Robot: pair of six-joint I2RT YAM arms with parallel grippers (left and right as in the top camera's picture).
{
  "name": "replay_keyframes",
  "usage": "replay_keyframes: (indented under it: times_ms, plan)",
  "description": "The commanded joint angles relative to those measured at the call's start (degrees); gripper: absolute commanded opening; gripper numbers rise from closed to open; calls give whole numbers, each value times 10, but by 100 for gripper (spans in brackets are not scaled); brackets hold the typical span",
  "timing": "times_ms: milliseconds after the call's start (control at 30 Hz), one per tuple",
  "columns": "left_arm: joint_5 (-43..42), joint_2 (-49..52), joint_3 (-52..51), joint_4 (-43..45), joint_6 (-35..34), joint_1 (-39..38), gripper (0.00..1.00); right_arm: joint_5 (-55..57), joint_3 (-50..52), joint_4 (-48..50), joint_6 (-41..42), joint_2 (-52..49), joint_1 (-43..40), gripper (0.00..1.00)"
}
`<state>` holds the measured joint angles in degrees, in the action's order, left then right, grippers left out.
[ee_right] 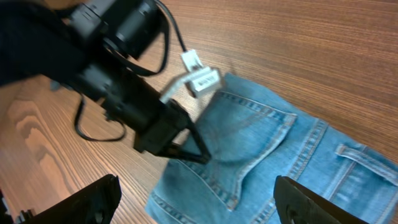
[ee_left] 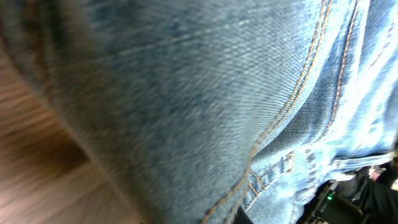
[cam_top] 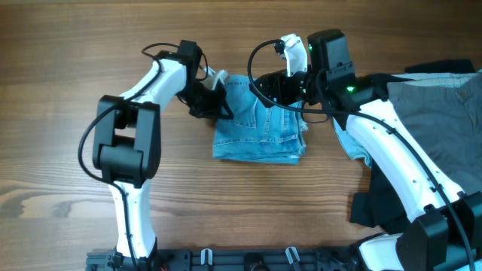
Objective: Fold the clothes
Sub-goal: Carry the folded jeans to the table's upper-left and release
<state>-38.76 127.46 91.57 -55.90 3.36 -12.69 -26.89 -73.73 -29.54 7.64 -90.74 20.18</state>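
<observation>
The light-blue denim jeans (cam_top: 260, 129) lie folded into a compact bundle at the table's middle, a stitched back pocket facing up (ee_right: 249, 134). My left gripper (cam_top: 220, 108) is at the bundle's left edge, and its fingers (ee_right: 200, 155) meet on the denim fold there. Denim (ee_left: 186, 93) fills the left wrist view, and the jaws themselves are hidden in it. My right gripper (cam_top: 280, 89) hovers over the bundle's far edge. It is wide open and empty (ee_right: 202, 208), and the jeans show between its fingers.
A heap of other clothes lies at the right: a grey garment (cam_top: 437, 98), a dark one (cam_top: 376, 211) and a pale blue piece (cam_top: 354, 147) under the right arm. The wood table (cam_top: 60, 113) stretches left of the jeans.
</observation>
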Motion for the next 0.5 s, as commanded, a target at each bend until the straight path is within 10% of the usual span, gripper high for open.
replay_keyframes:
  times_ms: [0,167,467]
  plan:
    - [50,-91,52,-22,1,91,4,5,-2,-2,3,6,-2,83]
    - [73,-122,53,1,-3,286,4,5,-2,-21,3,6,-2,82]
    - [151,-39,42,75,-214,478,4,5,-2,-37,0,6,-2,82]
